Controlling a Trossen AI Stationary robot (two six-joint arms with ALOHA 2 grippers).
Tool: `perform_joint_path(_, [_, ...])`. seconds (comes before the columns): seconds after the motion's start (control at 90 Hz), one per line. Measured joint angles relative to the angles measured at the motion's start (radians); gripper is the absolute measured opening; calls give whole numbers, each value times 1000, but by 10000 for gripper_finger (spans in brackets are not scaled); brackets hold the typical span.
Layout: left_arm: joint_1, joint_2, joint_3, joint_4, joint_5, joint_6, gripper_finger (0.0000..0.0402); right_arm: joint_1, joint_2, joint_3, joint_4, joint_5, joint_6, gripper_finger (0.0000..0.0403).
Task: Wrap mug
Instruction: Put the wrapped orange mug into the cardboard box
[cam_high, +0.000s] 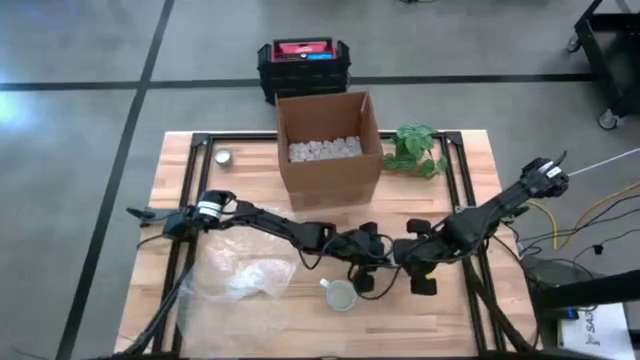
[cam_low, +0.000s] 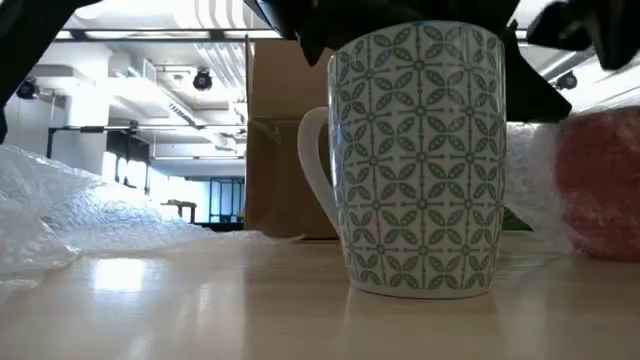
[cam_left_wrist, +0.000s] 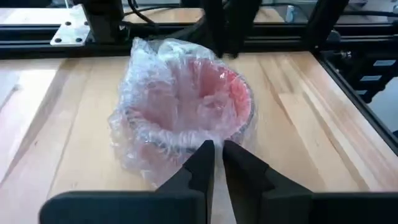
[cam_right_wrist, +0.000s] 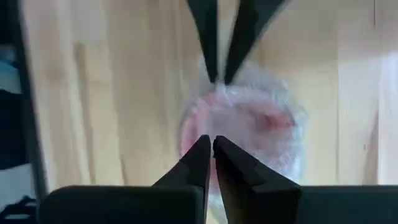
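A red mug (cam_left_wrist: 205, 93) swathed in clear bubble wrap (cam_left_wrist: 149, 106) stands on the table between my two grippers; in the high view the arms mostly hide it. My left gripper (cam_left_wrist: 217, 148) is shut at the wrap's rim on one side. My right gripper (cam_right_wrist: 211, 142) is shut above the rim on the opposite side, facing the left fingers (cam_right_wrist: 208, 50). A white mug with a green leaf pattern (cam_high: 341, 295) stands upright on its base near the table's front edge, bare and untouched. It fills the low view (cam_low: 420, 160), with the wrapped red mug (cam_low: 600, 190) behind it. My left gripper pinches the bubble wrap's gathered edge (cam_left_wrist: 200, 138) at the mug's rim between its two fingertips, slanting down from the table's left side. The wrapped mug stands upright on the table. My right gripper is shut above the wrap (cam_right_wrist: 219, 127) at the opposite rim, coming down from above on the table's right side. How many layers the left one holds does not show.
A loose sheet of bubble wrap (cam_high: 245, 280) lies at the front left. An open cardboard box (cam_high: 326, 150) with white filling stands at the back centre, a green plant (cam_high: 415, 150) to its right, a small round tin (cam_high: 224, 157) to its left.
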Motion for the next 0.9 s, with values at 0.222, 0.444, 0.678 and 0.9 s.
perform_joint_path(0.222, [0, 0, 0, 0, 0, 0, 21, 40, 8, -42, 8, -1, -1, 115])
perform_joint_path(0.444, [0, 0, 0, 0, 0, 0, 21, 66, 32, -134, 84, -7, 10, 213])
perform_joint_path(0.678, [0, -8, -1, 0, 0, -1, 21, 66, 77, -211, 254, -3, -16, 240])
perform_joint_path(0.9, [-1, -73, 17, -62, 0, -6, 21, 66, 166, -230, 283, 5, -98, 168])
